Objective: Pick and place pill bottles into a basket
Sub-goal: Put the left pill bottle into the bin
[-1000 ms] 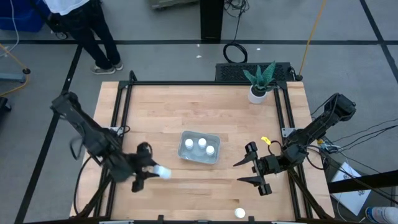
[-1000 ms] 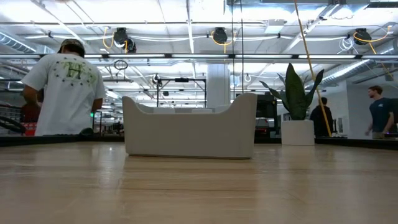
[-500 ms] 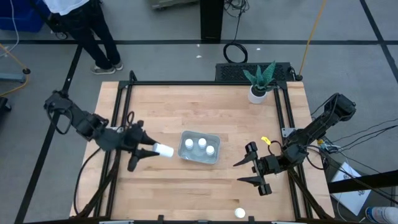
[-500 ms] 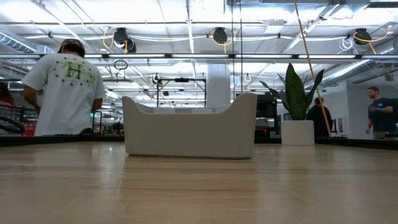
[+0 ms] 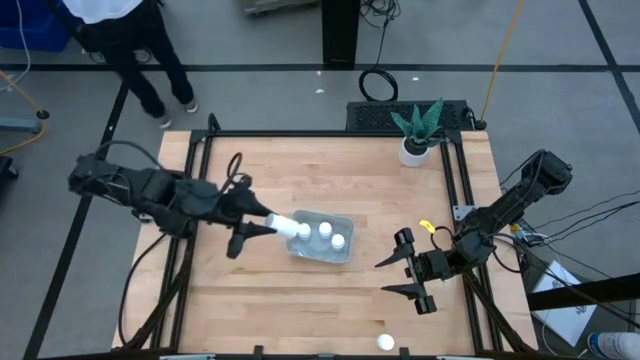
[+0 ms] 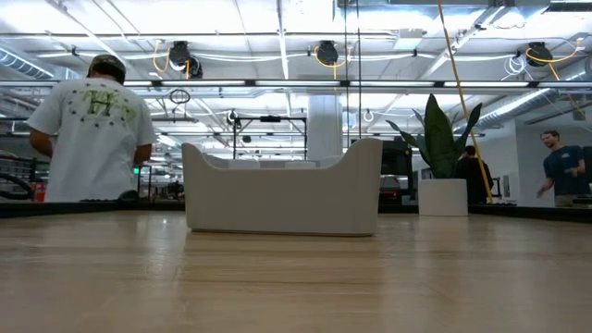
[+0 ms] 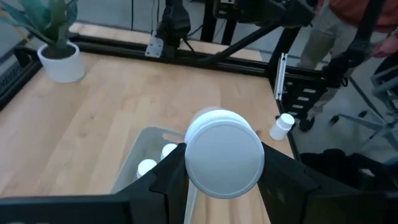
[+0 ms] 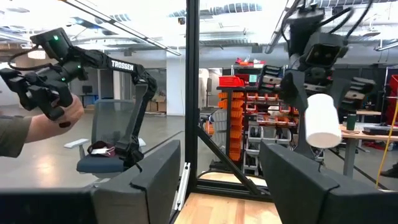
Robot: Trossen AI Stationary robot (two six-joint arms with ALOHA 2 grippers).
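Observation:
My left gripper [image 5: 262, 226] is shut on a small white pill bottle [image 5: 284, 225], which hangs at the left rim of the basket [image 5: 345, 222]. The basket, a pale translucent tray, lies mid-table with three white pill bottles [image 5: 322, 231] standing inside. Another pill bottle [image 5: 386, 342] stands on the wood near the front edge, also seen in the left wrist view [image 7: 283, 126]. My right gripper [image 5: 385, 277] waits open and raised to the right of the basket, nothing between its fingers. In the low view the basket [image 6: 282, 196] stands alone; neither gripper shows there. My left gripper pinches the pill bottle's round sides [image 7: 186, 163] between its two fingers [image 7: 169, 177]. The fingers come from the table's left, slanting down, and lie along the bottle, which sticks out past their tips. The bottle is lifted clear, one round end [image 7: 224, 154] facing the wrist camera.
A white pot with a green plant [image 5: 415, 148] stands at the table's far right corner. A black frame [image 5: 200, 170] runs along the table's left, far and right sides. A person [image 5: 120, 40] stands on the floor beyond the far left corner.
My left gripper has swung from the table's near left toward the basket, rising and turning as it went, still shut on the pill bottle. The bottle, carried clear of the table, now hangs at the basket's left rim. The person beyond the far left corner has shifted.

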